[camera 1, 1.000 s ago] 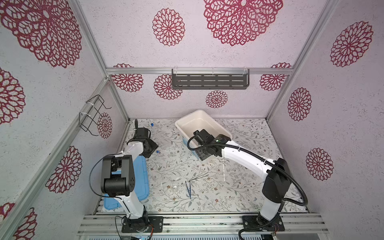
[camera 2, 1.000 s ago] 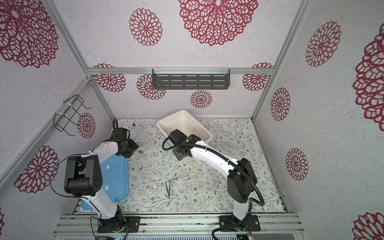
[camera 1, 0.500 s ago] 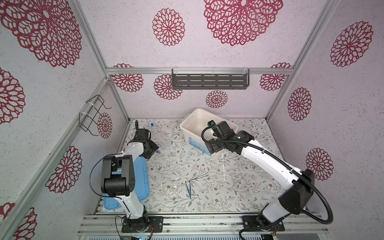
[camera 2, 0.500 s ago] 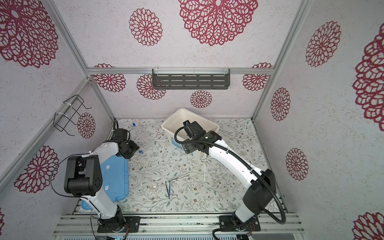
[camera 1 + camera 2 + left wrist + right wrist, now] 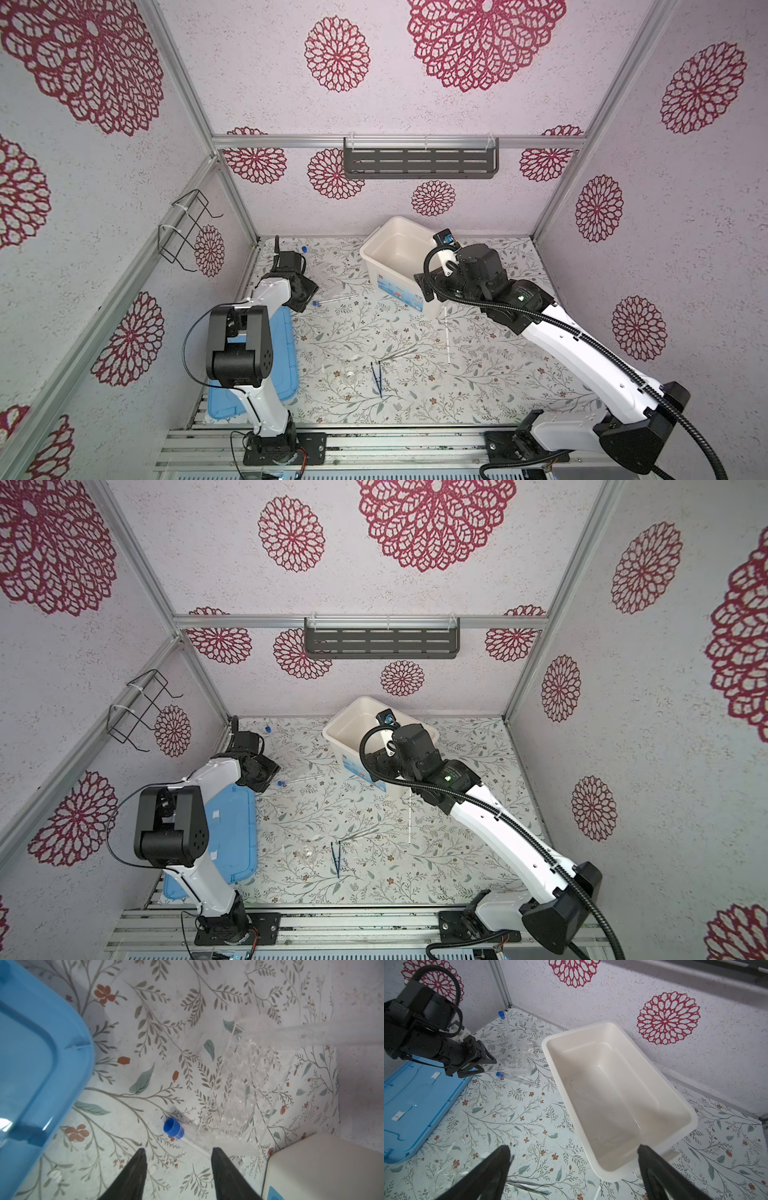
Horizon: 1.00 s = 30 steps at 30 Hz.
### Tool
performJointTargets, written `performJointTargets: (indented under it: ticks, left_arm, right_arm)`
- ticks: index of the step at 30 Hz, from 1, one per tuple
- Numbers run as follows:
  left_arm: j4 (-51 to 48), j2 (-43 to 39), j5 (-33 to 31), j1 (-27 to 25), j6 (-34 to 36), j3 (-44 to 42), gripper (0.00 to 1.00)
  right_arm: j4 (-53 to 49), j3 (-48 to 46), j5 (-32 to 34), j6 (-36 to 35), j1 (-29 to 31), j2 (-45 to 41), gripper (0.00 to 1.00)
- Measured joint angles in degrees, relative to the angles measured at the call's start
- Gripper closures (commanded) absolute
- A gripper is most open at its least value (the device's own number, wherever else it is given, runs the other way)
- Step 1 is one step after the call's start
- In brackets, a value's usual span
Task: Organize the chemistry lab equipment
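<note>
Fingers (image 5: 133, 1172) of my left gripper (image 5: 177, 1152) stand half spread, pinching nothing, near the bench's back-left corner. The blue-capped tube (image 5: 174, 1128) lies just ahead of them, beside the clear rack (image 5: 245, 1093). I should come down astride its clear body, behind the cap, and close gently so it cannot roll. My right gripper (image 5: 574, 1147) hangs wide open and empty over the white tub (image 5: 612, 1028), which looks empty. 1 other capped tube (image 5: 508, 1030) stands in the rack. Dark blue tweezers (image 5: 377, 378) and white rod (image 5: 446, 336) lie loose between tub and front edge.
</note>
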Motion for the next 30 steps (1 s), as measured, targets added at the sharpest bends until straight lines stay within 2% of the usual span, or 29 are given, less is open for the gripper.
performJointTargets:
  ticks: [7, 15, 30]
  left_arm:
    - [0.63, 2.19, 0.48, -0.02, -9.25, -0.09, 0.48]
    - [-1.7, 4.37, 0.52, -0.02, -16.06, 0.94, 0.49]
    - [-3.54, 8.66, 2.01, -0.22, -21.22, 5.88, 0.5]
  right_arm:
    - [0.2, -2.1, 0.02, 0.37, 0.0, -1.07, 0.01]
    - [0.22, -3.41, 0.13, 0.44, 0.0, -2.05, 0.02]
    - [1.14, -4.79, 0.13, 1.05, 0.02, -2.4, 0.02]
